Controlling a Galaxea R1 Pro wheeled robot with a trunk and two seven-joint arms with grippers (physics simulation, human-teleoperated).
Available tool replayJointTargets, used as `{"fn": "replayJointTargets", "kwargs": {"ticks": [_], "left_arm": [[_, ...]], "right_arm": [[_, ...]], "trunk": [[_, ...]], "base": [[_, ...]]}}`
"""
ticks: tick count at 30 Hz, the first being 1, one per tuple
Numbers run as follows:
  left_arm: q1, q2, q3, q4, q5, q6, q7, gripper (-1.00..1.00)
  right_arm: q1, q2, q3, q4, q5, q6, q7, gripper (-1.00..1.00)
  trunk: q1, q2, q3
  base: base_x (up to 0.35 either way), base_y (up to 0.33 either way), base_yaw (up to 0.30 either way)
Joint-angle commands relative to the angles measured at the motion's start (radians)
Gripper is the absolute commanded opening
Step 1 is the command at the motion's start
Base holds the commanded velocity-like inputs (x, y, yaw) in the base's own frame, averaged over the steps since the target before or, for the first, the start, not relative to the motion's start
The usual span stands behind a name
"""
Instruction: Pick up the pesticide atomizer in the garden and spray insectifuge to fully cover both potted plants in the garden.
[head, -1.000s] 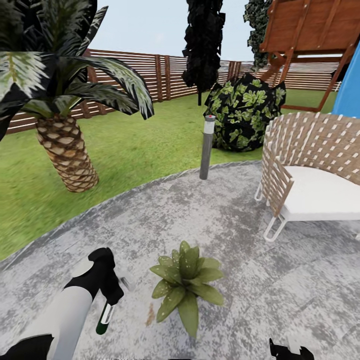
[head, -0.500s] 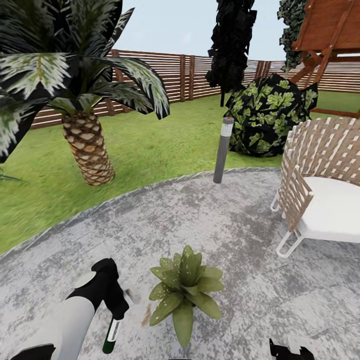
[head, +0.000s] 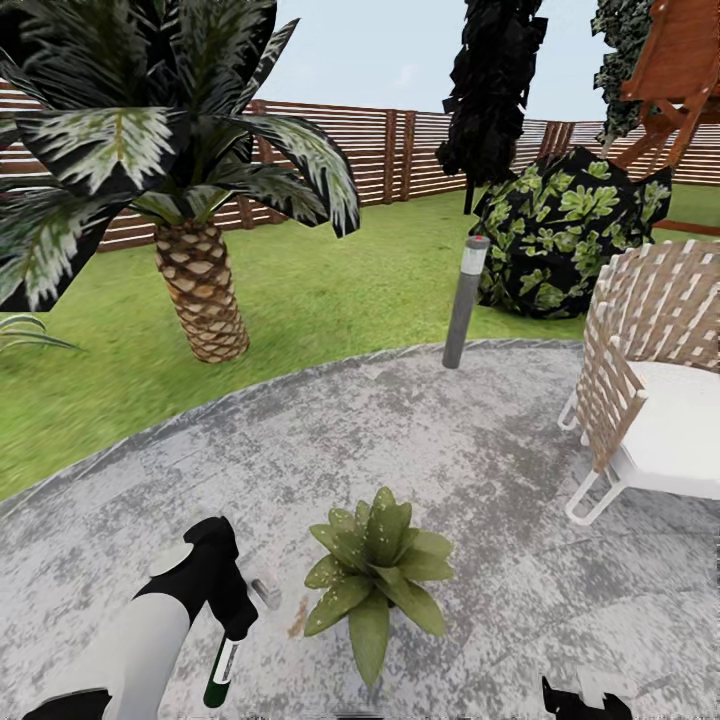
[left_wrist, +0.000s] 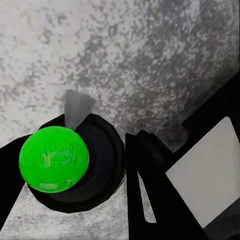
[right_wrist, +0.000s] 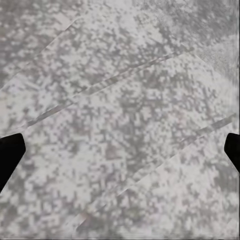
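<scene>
On the stone patio (head: 480, 440), the left gripper (head: 232, 622) pinches the spray bottle (head: 221, 672) beside a potted plant (head: 377, 565); it should tilt its nozzle toward the leaves.

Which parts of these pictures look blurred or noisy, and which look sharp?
Head view: the potted plant and bollard lamp are fairly sharp, the lawn smeared. Left wrist view: the pesticide atomizer is crisp against coarse, pixelated patio. Right wrist view: patio grainy throughout.

Head view looks down across patio (head: 480, 450); both wrist views face it closely.
</scene>
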Motion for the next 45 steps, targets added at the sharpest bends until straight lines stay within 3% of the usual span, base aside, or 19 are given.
{"fn": "replayJointTargets", "kwargs": {"ticks": [1, 7, 45], "left_arm": [[-0.001, -0.002, 0.008, -0.001, -0.009, 0.01, -0.007, -1.0], [-0.001, -0.002, 0.011, -0.013, -0.008, 0.011, -0.007, -1.0], [-0.001, -0.002, 0.012, -0.017, 0.001, 0.012, -0.007, -1.0]], "right_arm": [[0.0, 0.0, 0.009, 0.0, -0.007, -0.002, -0.003, 1.0], [0.0, 0.003, 0.009, 0.0, -0.008, -0.001, -0.004, 1.0], [0.0, 0.004, 0.009, 0.0, -0.01, -0.001, -0.004, 1.0]], "trunk": [[-0.001, 0.0, -0.001], [-0.001, 0.0, -0.001], [-0.001, 0.0, -0.001]], "base": [[-0.169, -0.224, 0.0], [-0.022, -0.266, 0.081], [0.0, -0.273, 0.277]]}}
